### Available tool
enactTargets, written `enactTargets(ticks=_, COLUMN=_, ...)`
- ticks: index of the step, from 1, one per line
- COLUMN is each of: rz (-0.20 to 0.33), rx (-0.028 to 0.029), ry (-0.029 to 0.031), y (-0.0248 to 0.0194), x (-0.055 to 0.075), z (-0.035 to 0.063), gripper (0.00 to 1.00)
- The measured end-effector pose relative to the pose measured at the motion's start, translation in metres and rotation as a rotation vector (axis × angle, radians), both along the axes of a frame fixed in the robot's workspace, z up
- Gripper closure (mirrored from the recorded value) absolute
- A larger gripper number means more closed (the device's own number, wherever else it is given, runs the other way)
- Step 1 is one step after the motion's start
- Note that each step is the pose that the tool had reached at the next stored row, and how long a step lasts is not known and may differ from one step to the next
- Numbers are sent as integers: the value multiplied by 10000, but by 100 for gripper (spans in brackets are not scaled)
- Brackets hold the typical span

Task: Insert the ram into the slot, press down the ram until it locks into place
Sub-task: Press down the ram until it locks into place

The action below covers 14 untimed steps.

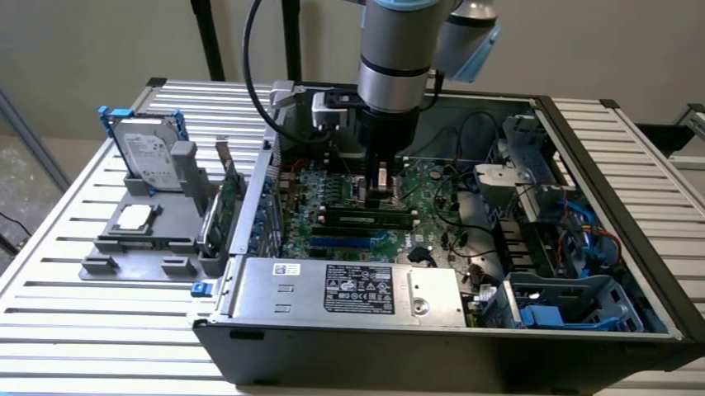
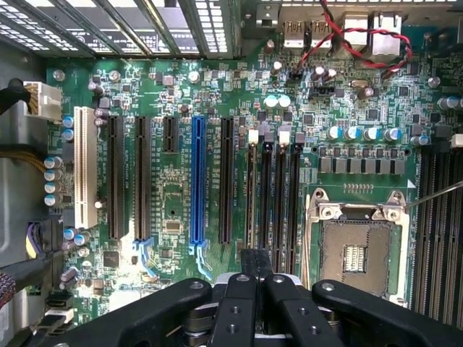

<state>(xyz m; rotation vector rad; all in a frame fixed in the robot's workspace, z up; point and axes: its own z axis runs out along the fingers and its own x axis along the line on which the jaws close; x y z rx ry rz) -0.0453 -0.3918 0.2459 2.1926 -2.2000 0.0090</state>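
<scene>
Gripper: the gripper (image 1: 381, 183) is hanging fingers-down inside the open computer case (image 1: 617, 198), its fingers closed with nothing between them.
Ram: in the wrist view the ram (image 2: 255, 262) is showing as a thin upright strip in the leftmost memory slot, beyond the black fingers (image 2: 239, 311).
Slot: the memory slots (image 2: 272, 195) are lying side by side, with the ram in the leftmost one.
Near: an empty CPU socket (image 2: 358, 253) is lying beside the slots.
Outside case: a hard drive (image 1: 149, 157) is standing in a grey holder — at the exterior view's left.
</scene>
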Motion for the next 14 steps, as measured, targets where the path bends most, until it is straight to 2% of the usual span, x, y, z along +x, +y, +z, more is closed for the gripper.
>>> enactTargets(ticks=7, rz=-1, rx=-7, ry=1, y=2, x=19, z=-66, gripper=89)
enactTargets(ticks=14, rz=0, rx=-45, ry=8, y=3, x=19, z=-174, gripper=89)
